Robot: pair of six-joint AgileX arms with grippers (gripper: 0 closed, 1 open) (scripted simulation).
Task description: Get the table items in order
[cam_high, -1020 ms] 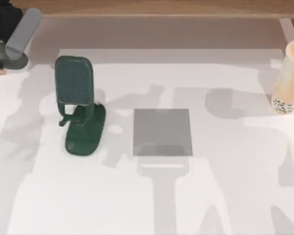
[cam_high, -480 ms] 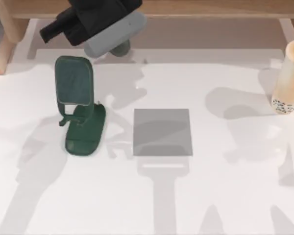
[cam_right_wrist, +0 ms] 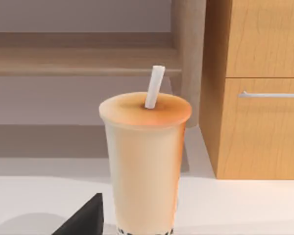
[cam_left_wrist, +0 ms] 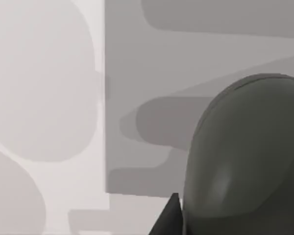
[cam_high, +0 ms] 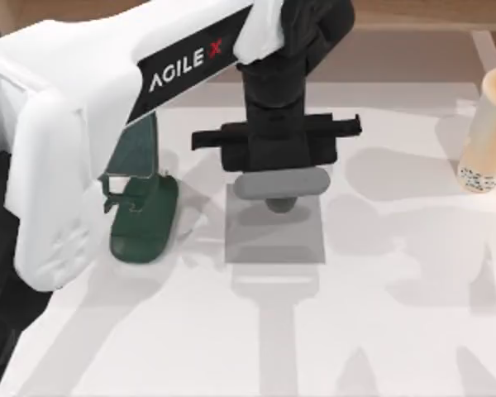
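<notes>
Small dark grey oval computer mouse: smooth, matte, domed; clamped in the left gripper and held above the far edge of the flat grey square pad at table centre. In the left wrist view the mouse looms over the pad. Dark green phone stand stands left of the pad. Tall tan cup with speckled base stands upright at the right edge; white straw in its lid. Right gripper's jaw state: cannot tell.

Left arm hides stand top; cup cropped.
</notes>
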